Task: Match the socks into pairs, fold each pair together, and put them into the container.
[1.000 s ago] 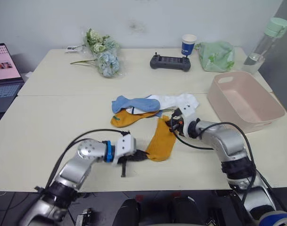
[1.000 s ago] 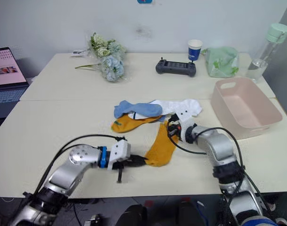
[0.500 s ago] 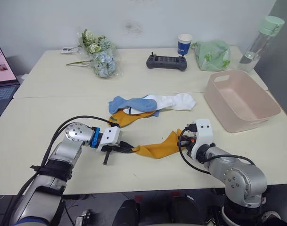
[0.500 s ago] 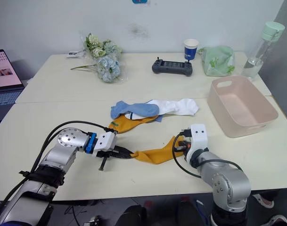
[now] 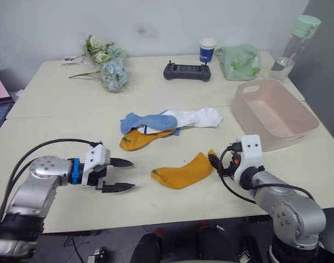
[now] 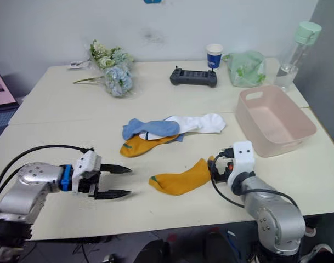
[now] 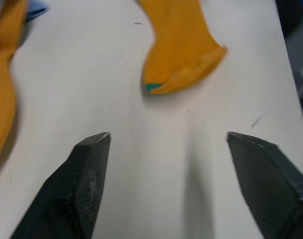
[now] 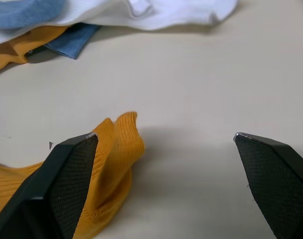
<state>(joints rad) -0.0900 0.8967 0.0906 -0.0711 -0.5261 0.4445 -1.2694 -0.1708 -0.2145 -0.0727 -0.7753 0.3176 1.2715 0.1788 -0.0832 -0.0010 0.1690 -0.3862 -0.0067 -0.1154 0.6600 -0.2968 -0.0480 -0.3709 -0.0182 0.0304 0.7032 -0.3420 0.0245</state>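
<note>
Now one mustard-orange sock (image 5: 184, 171) lies flat and alone on the near middle of the bench (image 5: 57, 126), between the two tools and held by neither. Left tool (image 5: 124, 175) rests near the bench's near-left part, its fingers spread wide and empty, pointing at the sock's toe end, a little apart from it. Right tool (image 8: 166, 184) is also wide apart and empty, just beside the sock's rumpled cuff. Farther back in the middle, the other socks (image 5: 167, 121) lie heaped: a light blue one and a white one over the second mustard one. Pink container (image 5: 272, 112) stands empty at the right.
</note>
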